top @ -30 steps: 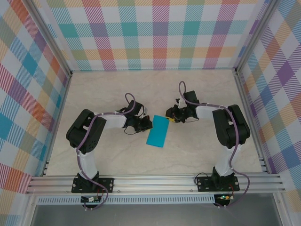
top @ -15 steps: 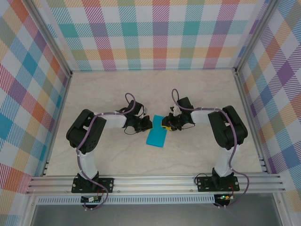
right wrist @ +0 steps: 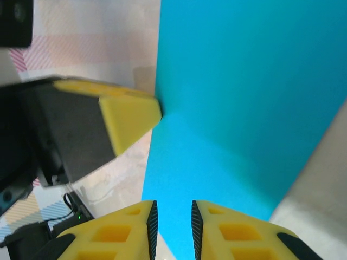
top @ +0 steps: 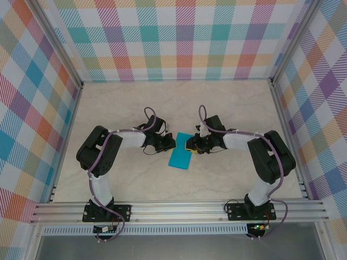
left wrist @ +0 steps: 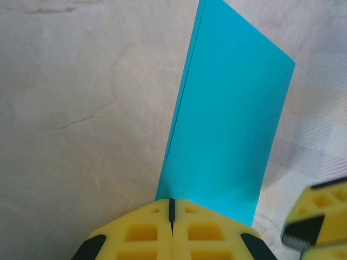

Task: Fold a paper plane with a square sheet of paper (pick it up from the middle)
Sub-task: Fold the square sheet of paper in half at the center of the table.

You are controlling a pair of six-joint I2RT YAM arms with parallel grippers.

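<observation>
The square sheet of paper [top: 181, 155] lies on the table folded in half, a narrow teal rectangle [left wrist: 227, 124] with its doubled edge on the left in the left wrist view. My left gripper [top: 172, 142] is shut, its yellow tips [left wrist: 172, 208] resting on the sheet's left edge, about midway along. My right gripper [top: 189, 146] hovers over the sheet's right half, about midway along, with its jaws a narrow gap apart [right wrist: 172, 216], and flat teal paper [right wrist: 244, 108] shows through the gap. No paper plane shape is formed.
The table is pale marble [top: 135, 108], with checkered walls [top: 179, 38] on three sides and an aluminium rail [top: 179, 208] along the near edge. The left gripper's finger [right wrist: 130, 114] sits close to my right gripper's tips, across the paper.
My right gripper has moved from the paper's far right corner to over its right half. The left gripper and the sheet have stayed put.
</observation>
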